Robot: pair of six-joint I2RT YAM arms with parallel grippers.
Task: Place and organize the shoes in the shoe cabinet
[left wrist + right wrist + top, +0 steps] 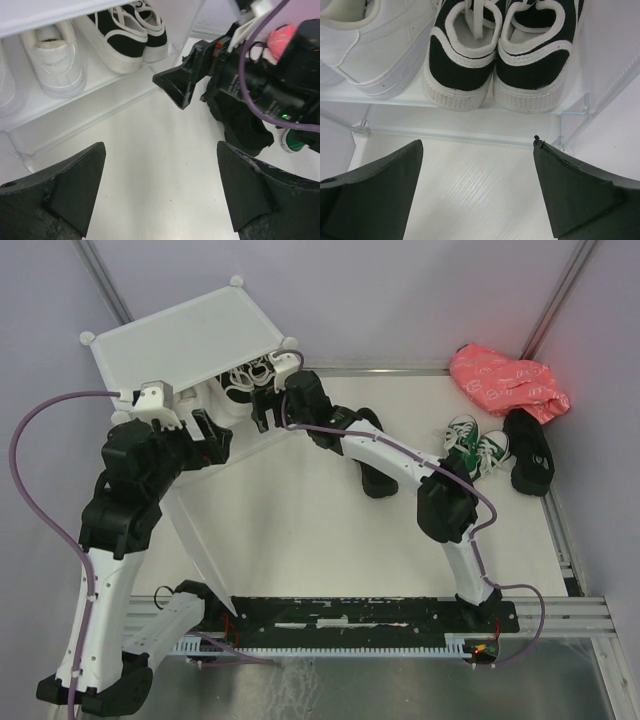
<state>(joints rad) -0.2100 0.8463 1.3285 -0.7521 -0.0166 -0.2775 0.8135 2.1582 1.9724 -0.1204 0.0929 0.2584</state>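
In the top external view, the shoe cabinet [185, 335] stands at the far left of the table [300, 530], and both arms reach to its open front. The right gripper [272, 412] is at the opening, with the left gripper [200, 445] near it, higher and to the left. Well apart from both lie the green sneakers [475, 448] and the plain black shoes [530, 455], near a pink bag [508, 380]. Another black shoe [378, 478] lies partly under the right arm. The task looks roughly half done, since these shoes are not yet shelved.

In the left wrist view, the left gripper's fingers are spread wide with nothing between them, above the bare surface before the cabinet. A white sneaker [55, 62] and the black sneakers with white soles [127, 35] sit on the inner shelf [100, 85], ahead and to the left.

In the right wrist view, the right gripper's fingers also stand wide apart and empty. The black sneakers sit straight ahead on the shelf, heels outward and side by side, clear of the fingertips. The white sneaker is just beside them on the left.
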